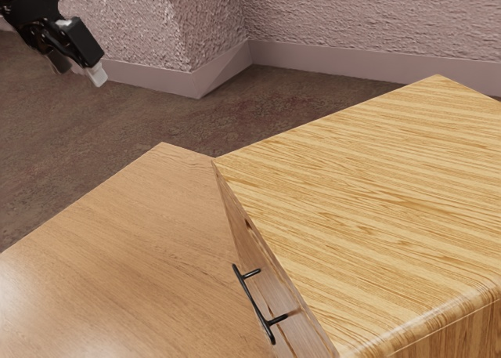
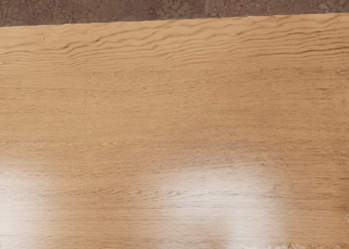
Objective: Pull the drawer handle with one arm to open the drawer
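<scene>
surface: wooden table (image 1: pixel 117 256), rough wall (image 1: pixel 156 21) behind
handle (image 1: pixel 254 303): thin black bar, likely stiff, slick; take mid-bar
gripper (image 1: pixel 81 66): high, well apart from handle; opening cannot tell

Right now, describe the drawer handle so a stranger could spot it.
Find the big striped cabinet on the table. On its narrow face toward the table sits the handle: a thin black bar on two short posts, the only dark thing on the wood.

Light wood surface (image 1: pixel 117 256), glossy glare patches. Mottled brown floor (image 1: pixel 94 123) behind it. Rough pinkish wall (image 1: pixel 352 13), plain baseboard (image 1: pixel 344 60) along its foot.
</scene>
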Controlling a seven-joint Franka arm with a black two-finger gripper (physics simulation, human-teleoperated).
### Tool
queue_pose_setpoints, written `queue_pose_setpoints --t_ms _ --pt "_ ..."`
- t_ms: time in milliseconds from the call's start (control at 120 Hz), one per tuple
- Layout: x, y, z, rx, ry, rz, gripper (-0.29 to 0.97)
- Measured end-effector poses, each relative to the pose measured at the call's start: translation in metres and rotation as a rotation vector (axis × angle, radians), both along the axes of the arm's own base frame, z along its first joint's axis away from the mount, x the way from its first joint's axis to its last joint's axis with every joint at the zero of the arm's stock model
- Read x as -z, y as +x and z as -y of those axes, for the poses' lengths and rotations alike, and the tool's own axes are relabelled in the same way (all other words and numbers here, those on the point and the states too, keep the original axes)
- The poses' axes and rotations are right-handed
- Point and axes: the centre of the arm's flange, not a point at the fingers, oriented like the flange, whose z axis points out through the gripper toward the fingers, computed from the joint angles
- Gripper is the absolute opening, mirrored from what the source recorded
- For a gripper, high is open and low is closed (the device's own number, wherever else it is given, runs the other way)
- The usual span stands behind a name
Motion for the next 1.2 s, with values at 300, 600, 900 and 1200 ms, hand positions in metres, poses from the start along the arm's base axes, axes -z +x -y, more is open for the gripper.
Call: queue_pose_setpoints --t_ms 300,600,900,1200 --pt "0.037 0.029 0.056 0.16 0.026 -0.135 0.66" --pt "0.082 -0.034 0.097 0.391 0.085 -0.14 0.66" --pt "0.076 -0.028 0.13 0.637 0.224 -0.077 0.66" --pt "0.083 -0.084 0.158 0.812 0.303 -0.06 0.66"
